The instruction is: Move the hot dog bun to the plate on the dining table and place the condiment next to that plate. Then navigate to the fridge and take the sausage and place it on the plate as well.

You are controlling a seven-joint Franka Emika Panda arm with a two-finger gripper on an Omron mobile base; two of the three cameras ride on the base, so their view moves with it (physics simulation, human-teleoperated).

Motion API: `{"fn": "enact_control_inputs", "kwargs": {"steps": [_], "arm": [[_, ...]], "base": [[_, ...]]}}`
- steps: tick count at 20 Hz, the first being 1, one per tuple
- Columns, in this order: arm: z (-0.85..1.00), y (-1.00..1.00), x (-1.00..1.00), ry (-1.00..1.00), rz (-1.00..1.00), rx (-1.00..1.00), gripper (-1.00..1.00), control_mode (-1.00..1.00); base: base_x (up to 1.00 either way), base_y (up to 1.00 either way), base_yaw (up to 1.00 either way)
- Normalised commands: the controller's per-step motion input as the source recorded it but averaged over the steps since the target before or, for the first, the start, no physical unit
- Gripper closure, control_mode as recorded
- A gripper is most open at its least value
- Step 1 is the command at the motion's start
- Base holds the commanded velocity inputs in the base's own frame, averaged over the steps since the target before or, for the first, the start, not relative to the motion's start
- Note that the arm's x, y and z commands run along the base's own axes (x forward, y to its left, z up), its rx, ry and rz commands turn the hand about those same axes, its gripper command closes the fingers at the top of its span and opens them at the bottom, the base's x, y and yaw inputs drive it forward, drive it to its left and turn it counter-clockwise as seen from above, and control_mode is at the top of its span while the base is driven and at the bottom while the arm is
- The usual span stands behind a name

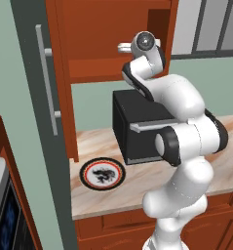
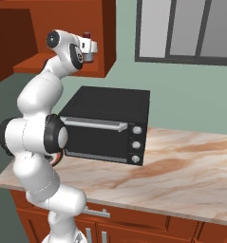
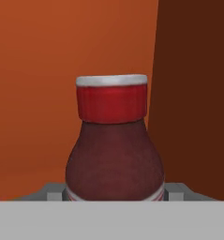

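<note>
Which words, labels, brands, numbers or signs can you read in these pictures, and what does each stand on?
None can be read.
Condiment: only the label's top edge shows; no lettering.
Plate: a dark pattern, not text.
Toaster oven: knobs carry no legible marks.

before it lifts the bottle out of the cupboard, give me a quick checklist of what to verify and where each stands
1. Condiment centred between the jaws: ok, in the hand view it sits upright with a finger on either side of its body.
2. Jaws shut firmly on the bottle: cannot tell, the contact is not visible.
3. Gripper reached into the upper cabinet: ok, the bottle's red cap shows just above the hand.
4. Way out of the cabinet free: cannot tell, its inside is mostly hidden.
5. Plate ready: ok, it lies flat and bare on the counter.
6. Toaster oven clear of the hand: ok, it stands well below.
</note>
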Motion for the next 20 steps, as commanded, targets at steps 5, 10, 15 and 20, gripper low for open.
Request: {"fn": "enact_control_inputs", "kwargs": {"steps": [5,10,15,20], "arm": [[0.0,0.0,0.02,0.02,0.0,0.0,1.0,-1.0],[-0.02,0.0,-0.13,-0.03,0.0,0.0,1.0,-1.0],[-0.1,0.06,-0.48,-0.01,-0.01,0.0,1.0,-1.0],[0.0,0.08,-0.92,-0.06,0.0,0.0,1.0,-1.0]], "base": [[0.0,0.0,0.0],[0.0,0.0,0.0],[0.0,0.0,0.0],[0.0,0.0,0.0]]}}
